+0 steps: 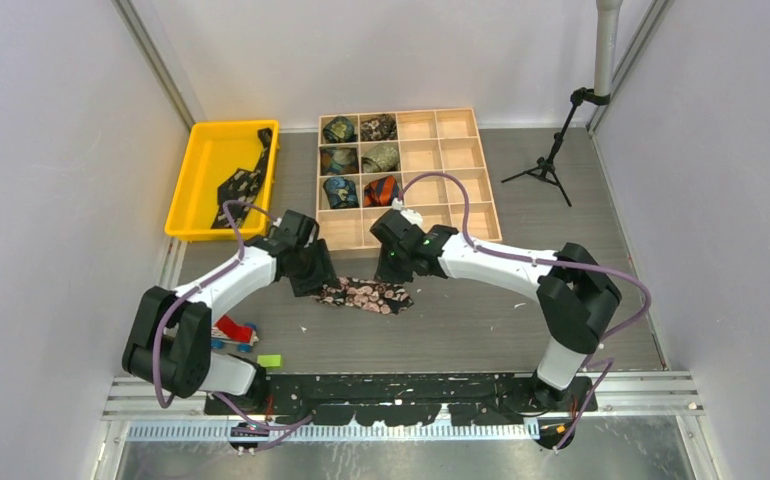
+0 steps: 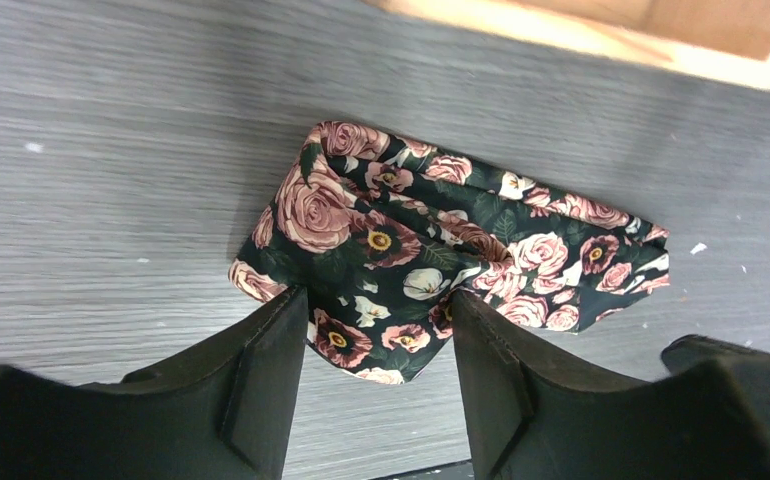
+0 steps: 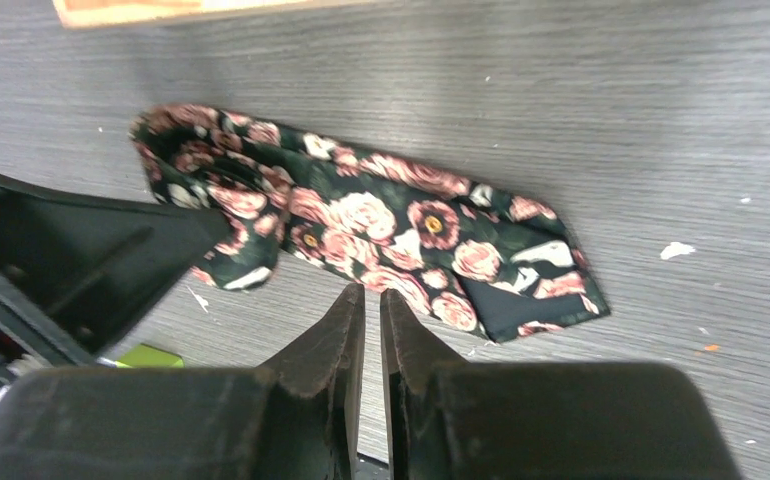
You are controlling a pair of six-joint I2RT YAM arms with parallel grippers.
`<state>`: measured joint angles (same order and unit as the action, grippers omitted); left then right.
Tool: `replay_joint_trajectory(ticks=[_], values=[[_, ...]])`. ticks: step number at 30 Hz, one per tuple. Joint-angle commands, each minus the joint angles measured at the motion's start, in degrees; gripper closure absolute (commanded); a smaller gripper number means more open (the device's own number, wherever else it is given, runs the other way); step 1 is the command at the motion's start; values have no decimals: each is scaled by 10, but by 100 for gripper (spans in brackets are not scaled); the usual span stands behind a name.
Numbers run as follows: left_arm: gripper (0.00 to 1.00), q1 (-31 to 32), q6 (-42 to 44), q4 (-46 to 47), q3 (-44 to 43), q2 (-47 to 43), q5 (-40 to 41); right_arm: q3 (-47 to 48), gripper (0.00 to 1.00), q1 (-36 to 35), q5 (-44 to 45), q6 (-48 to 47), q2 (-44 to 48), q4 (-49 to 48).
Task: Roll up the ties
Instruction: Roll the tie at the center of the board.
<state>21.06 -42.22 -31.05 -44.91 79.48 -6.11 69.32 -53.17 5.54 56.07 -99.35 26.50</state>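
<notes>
A: What colour is the floral tie [image 1: 366, 296] in front of the box [image 1: 451, 160]?
B: Dark, near black-green, with pink and cream roses. The desk [image 1: 481, 320] under it is grey, wood-grained.
A: And the box?
B: Pale wood. Left of the box the bin [image 1: 206, 165] is yellow; the dotted tie [image 1: 244, 182] in it is black with pale spots.
</notes>
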Motion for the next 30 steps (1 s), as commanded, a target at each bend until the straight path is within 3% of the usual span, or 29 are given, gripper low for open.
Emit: replay_joint_trajectory(ticks=[1, 7, 13, 21, 30], values=[[44, 41, -74, 31, 11, -19, -10, -7, 83, 8, 21, -28, 51, 10], [41, 61, -82, 20, -7, -45, -2, 3, 83, 8, -10, -47, 51, 7], [35, 64, 57, -74, -70, -72, 56, 4, 83, -9, -36, -26, 25, -28], [34, 105, 143, -115, -95, -48, 79, 3, 84, -11, -33, 5, -27, -46], [33, 181, 168, -125, -138, 30, 105, -35, 85, -8, -10, 40, -46, -42]])
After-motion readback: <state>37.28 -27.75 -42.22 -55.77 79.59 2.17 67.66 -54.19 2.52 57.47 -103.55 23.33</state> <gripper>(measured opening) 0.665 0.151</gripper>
